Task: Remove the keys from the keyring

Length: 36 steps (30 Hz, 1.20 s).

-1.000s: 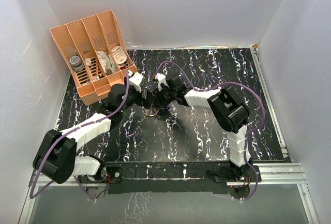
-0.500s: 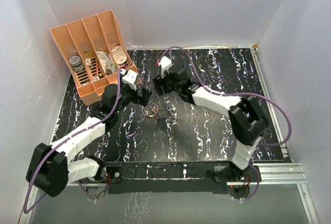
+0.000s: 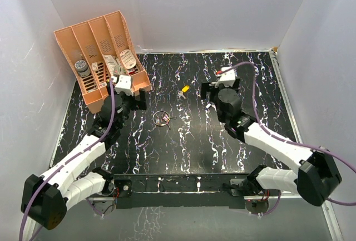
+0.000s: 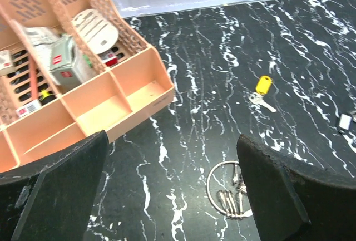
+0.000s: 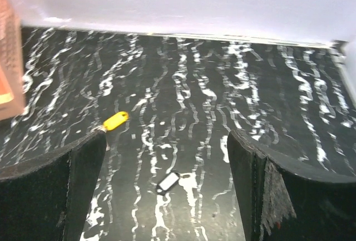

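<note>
The keyring [image 3: 162,119] lies flat on the black marbled table, with several small metal pieces still inside its loop [image 4: 225,196]. A yellow-headed key [image 3: 184,89] [image 4: 263,85] [image 5: 115,121] lies loose behind and to the right of the ring. A black-framed key tag [image 3: 207,106] [image 5: 168,183] [image 4: 345,121] lies loose further right. My left gripper [image 3: 132,103] [image 4: 172,196] hangs open to the left of the ring, holding nothing. My right gripper [image 3: 221,88] [image 5: 167,196] is open and empty, raised over the black key.
A peach compartment organizer [image 3: 100,57] [image 4: 111,102] with small items stands at the back left, close behind my left gripper. White walls enclose the table on three sides. The arm bases sit on a rail at the near edge [image 3: 189,185].
Both arms have drawn back from the ring, the left to the left, the right far to the right. The right gripper has opened. The yellow and black keys now lie loose on the table.
</note>
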Each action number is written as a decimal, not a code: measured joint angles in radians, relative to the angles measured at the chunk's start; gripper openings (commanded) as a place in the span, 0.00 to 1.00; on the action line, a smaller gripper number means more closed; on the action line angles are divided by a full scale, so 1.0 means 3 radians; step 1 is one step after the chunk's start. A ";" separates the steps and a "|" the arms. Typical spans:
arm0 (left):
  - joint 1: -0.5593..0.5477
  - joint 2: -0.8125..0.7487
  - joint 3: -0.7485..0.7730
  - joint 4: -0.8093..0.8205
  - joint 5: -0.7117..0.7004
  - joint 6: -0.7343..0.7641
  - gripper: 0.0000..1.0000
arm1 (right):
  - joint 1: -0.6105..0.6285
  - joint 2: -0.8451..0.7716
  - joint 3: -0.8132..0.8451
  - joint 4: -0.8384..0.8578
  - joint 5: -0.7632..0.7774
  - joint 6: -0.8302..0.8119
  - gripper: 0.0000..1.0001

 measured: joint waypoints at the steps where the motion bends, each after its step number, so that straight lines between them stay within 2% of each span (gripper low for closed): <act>1: 0.0000 -0.0041 -0.0017 -0.0013 -0.0066 -0.0022 0.99 | 0.0000 -0.0076 -0.0074 0.0046 0.0117 0.0000 0.92; 6: -0.0001 -0.0132 -0.0024 -0.0114 -0.0426 -0.0131 0.99 | -0.0038 -0.0341 -0.0369 0.0369 0.0765 -0.0005 0.98; 13: -0.0001 -0.0018 -0.0022 -0.0312 -0.0744 -0.0231 0.99 | -0.0240 -0.0492 -0.0640 0.0657 0.1334 0.0042 0.98; 18: -0.0001 -0.0098 -0.0092 -0.0257 -0.0865 -0.0261 0.99 | -0.0309 -0.0787 -0.0932 0.0908 0.1625 0.0075 0.98; 23: -0.0001 -0.0170 -0.0130 -0.0234 -0.0937 -0.0261 0.99 | -0.0408 -0.0942 -0.1002 0.1031 0.1765 0.0137 0.98; 36: -0.0001 -0.0280 -0.0219 -0.0189 -0.0961 -0.0249 0.99 | -0.0440 -0.0944 -0.1002 0.1072 0.1840 0.0192 0.98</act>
